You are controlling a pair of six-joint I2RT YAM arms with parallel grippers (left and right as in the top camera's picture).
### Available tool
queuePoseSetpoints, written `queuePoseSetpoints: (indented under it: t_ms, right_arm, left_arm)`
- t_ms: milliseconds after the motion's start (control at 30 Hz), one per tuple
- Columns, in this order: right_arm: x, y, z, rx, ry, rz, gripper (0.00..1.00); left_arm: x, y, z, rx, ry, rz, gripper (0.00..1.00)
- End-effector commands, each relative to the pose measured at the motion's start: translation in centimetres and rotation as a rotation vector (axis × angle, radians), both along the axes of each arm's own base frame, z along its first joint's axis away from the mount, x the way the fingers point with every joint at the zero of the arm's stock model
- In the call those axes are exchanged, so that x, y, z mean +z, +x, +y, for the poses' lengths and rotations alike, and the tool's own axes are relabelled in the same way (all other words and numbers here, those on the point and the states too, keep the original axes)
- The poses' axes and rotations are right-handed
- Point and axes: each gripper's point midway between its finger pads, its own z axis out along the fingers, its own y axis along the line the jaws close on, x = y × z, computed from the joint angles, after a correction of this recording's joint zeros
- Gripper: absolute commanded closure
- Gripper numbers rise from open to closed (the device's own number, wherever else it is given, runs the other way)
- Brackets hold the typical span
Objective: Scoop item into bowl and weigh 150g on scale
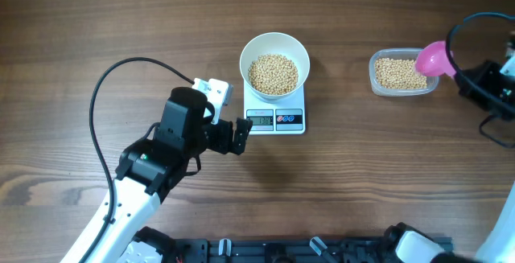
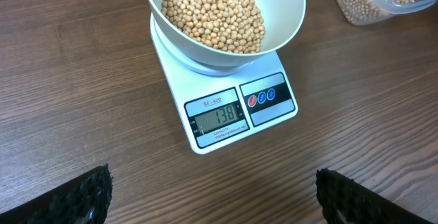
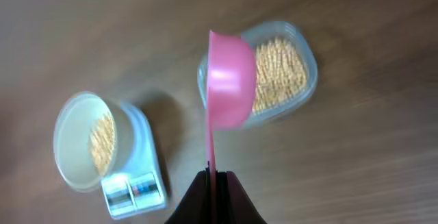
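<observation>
Step in hand, by my read: a top-up scoop. The scale (image 2: pixel 287 107) sits mid-table with the bowl (image 1: pixel 249 50) on it, well filled with beans (image 1: pixel 273 73). The display (image 2: pixel 219 116) looks like 138, so only a little more is needed. The tub (image 1: pixel 375 74) with spare beans is well to the right. The right gripper (image 3: pixel 213 183) has its jaws pressed together, pinching the handle of the pink scoop (image 3: pixel 229 80) over the tub. I can't tell if the scoop is loaded.

To do it well: take a small part-scoop, carry it level, tip slowly over the bowl's centre, and watch the display. Don't bump the bowl.

The left gripper (image 1: pixel 244 134) has its jaws spread wide and empty, just beside the scale's near-left corner. Best kept off the scale so the reading stays true.

Surface: a flat brown wood-grain table (image 1: pixel 96 22). There is open room between scale and tub, and a black cable lies at the left. Spilled beans would likely roll.
</observation>
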Motion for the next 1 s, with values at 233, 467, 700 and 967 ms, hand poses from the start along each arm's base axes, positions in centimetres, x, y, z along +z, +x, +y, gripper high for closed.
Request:
queuePoseSetpoints:
  t_ms: [233, 467, 700, 967]
  right_arm:
    - [-0.1, 3.2, 1.3, 0.205, -0.154, 0.233, 0.96]
    - [0.6, 4.1, -0.1, 0.249, -0.351, 0.227, 0.95]
    - [-4.8, 4.1, 0.0, 0.212, -0.286, 0.31, 0.96]
    - [-7.5, 5.9, 0.5, 0.228, -0.307, 0.269, 0.96]
  left_arm:
    - [0.3, -0.1, -0.1, -0.013, -0.001, -0.014, 0.0]
    - [0.3, -0.1, -0.1, -0.013, -0.001, -0.014, 0.0]
    - [0.3, -0.1, -0.1, -0.013, -0.001, -0.014, 0.0]
    - [0.3, -0.1, -0.1, -0.013, -0.001, -0.014, 0.0]
